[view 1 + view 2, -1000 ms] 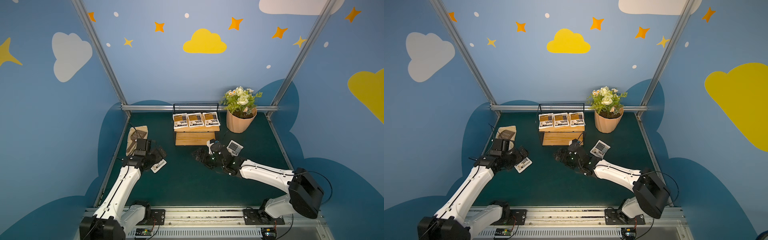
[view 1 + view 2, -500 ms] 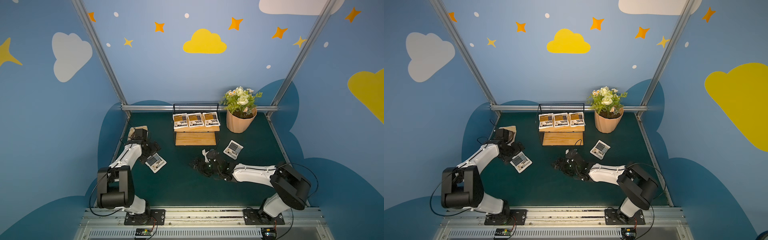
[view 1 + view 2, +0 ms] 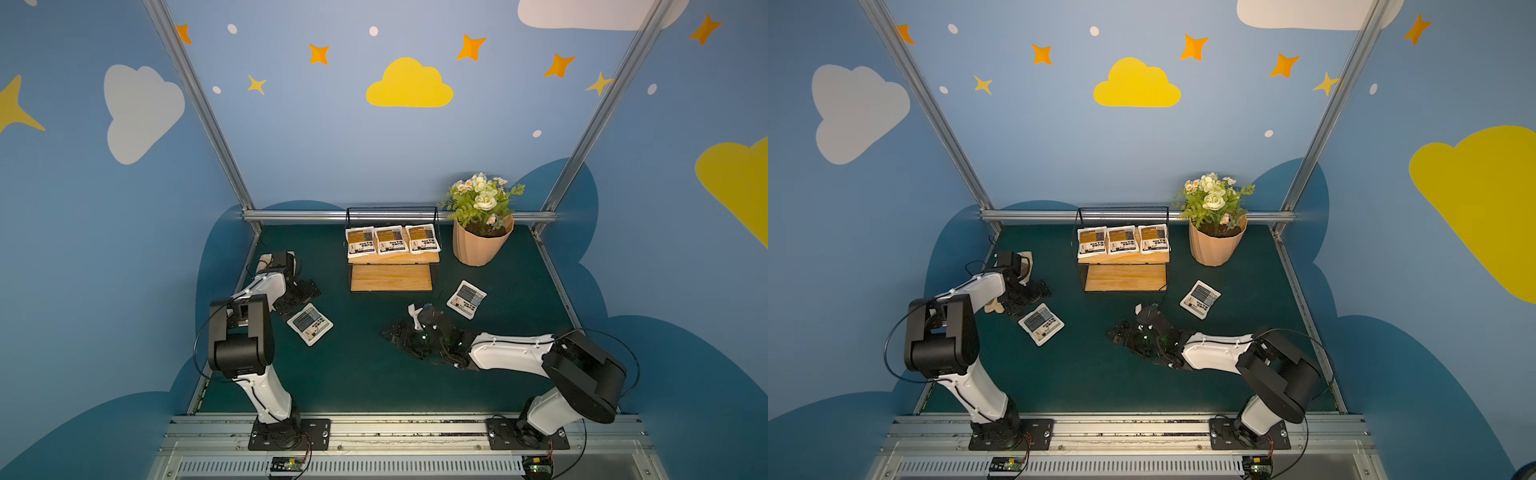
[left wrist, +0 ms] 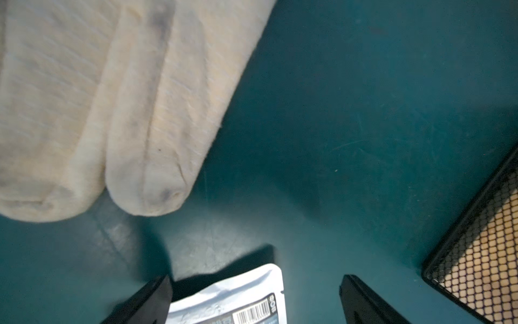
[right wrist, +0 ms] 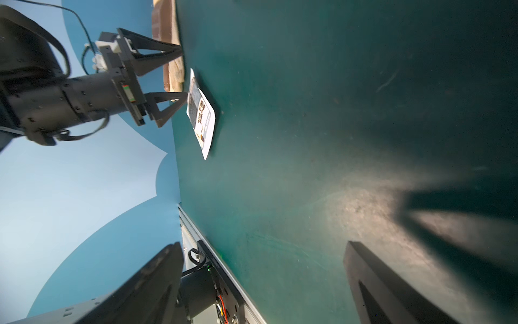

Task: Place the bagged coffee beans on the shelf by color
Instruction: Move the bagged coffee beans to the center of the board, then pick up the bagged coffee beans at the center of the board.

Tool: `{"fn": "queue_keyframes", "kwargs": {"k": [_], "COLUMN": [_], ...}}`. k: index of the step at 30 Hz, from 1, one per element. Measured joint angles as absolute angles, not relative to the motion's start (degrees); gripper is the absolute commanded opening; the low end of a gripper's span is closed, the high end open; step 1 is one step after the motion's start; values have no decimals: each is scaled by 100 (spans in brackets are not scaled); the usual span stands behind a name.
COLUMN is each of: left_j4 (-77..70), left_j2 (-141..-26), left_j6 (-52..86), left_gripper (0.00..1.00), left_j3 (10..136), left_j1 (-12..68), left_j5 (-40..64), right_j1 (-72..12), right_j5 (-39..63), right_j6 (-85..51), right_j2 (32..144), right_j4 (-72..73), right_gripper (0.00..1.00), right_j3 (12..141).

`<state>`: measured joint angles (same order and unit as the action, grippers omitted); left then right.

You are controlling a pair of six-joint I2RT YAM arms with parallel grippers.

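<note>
On the green tabletop (image 3: 357,374), mid-frame, the shelf (image 3: 390,278) holds three yellow-label coffee pouches (image 3: 390,240); only the left arm has folded back, left gripper (image 3: 305,295) and right gripper (image 3: 397,338) spread wide and empty, leaving two grey-blue coffee pouches (image 3: 310,324) (image 3: 466,299) unshelved.

Three puffy white pouches with yellow-brown label panels (image 3: 360,242) (image 3: 390,240) (image 3: 422,239), two puffy white pouches with grey-blue label panels (image 3: 310,323) (image 3: 466,299), one two-tier black wire-mesh shelf with wooden boards (image 3: 391,277), one ribbed terracotta flower pot (image 3: 478,246), one cream work glove (image 4: 84,98), two white-and-black robot arms (image 3: 266,286) (image 3: 511,356)

Open mat (image 3: 365,374) before shelf (image 3: 390,277); pot (image 3: 478,249) beside
</note>
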<state>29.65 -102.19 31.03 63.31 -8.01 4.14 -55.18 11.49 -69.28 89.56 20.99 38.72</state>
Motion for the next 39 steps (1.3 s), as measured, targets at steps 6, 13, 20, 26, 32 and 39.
{"fn": "queue_keyframes", "kwargs": {"k": [6,13,20,26,32,39], "left_j4": [2558,2228,2574,2755,2536,2082], "left_j2": [-9872,-8925,-7500,-6405,-6322,-6648], "left_j6": [3155,3734,4296,4379,4397,4403], "left_gripper": [99,99,99,100,100,100], "left_j3": [5813,4748,3859,3590,3356,3256], "left_j1": [-574,134,370,377,379,384], "left_j5": [510,646,589,613,972,1208], "right_j1": [-5419,-5315,-5258,-5258,-5275,-5433], "right_j5": [1168,1288,1468,1732,2108,2257], "right_j6": [-6936,-6932,-6941,-6982,-7199,-7478], "right_j2": [8888,8899,9085,9448,10239,10700], "right_j4": [2121,2141,2248,2445,2884,3326], "right_gripper": [94,94,94,93,89,85], "right_j3": [3800,3800,3848,4047,4344,4560]}}
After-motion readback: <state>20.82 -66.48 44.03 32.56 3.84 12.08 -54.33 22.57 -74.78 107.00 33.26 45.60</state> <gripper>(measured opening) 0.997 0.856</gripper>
